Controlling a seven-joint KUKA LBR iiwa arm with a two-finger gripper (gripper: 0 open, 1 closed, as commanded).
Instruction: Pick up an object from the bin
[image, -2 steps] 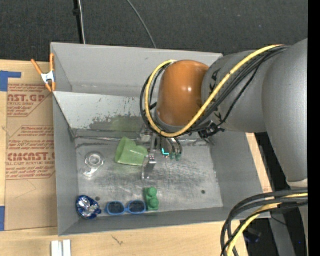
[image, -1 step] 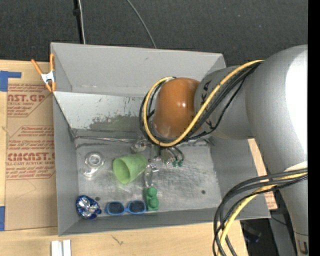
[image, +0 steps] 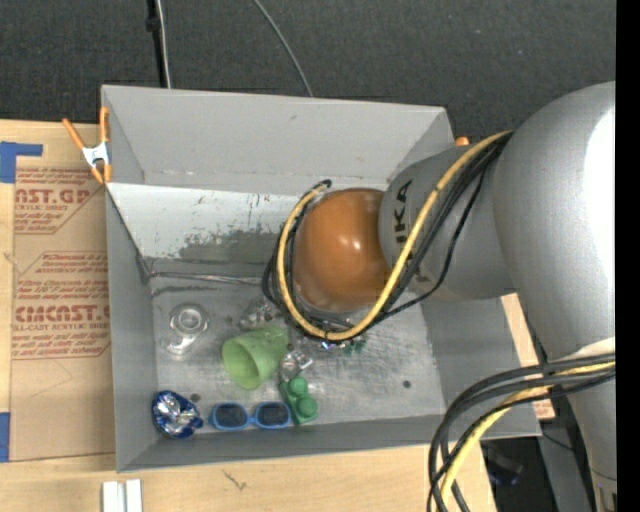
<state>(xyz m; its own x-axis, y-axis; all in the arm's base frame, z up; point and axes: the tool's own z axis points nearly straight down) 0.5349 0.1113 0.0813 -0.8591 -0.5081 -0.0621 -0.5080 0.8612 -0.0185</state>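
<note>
Nothing is picked up yet, as far as I can see. All the small things lie on the floor of the grey metal bin (image: 130, 300) & none is up in the air. So the job looks just begun: the grab & the lift are both left to do.

The big silver arm (image: 560, 200) comes in from the right & bends down into the bin. Its round orange cover (image: 335, 255), w/ yellow & black cables (image: 285, 250) looped round it, sits over the middle of the bin & hides the jaws. Can't tell if the jaws are open or closed. Some shiny bits poke out under the cover's lower left edge, but they're too small to make out.

The thing nearest the cover is a light green plastic cup (image: 250, 358). It lies on its side, front-middle of the bin, just below & left of the cover. Just beside it, nearer the front, is a small dark green plastic piece (image: 298, 398). Along the front wall lie blue toy glasses (image: 250, 415) & a crumpled blue & silver foil ball (image: 175, 412). A clear round see-through thing (image: 187, 325) sits to the left, apart from the cup.
</note>
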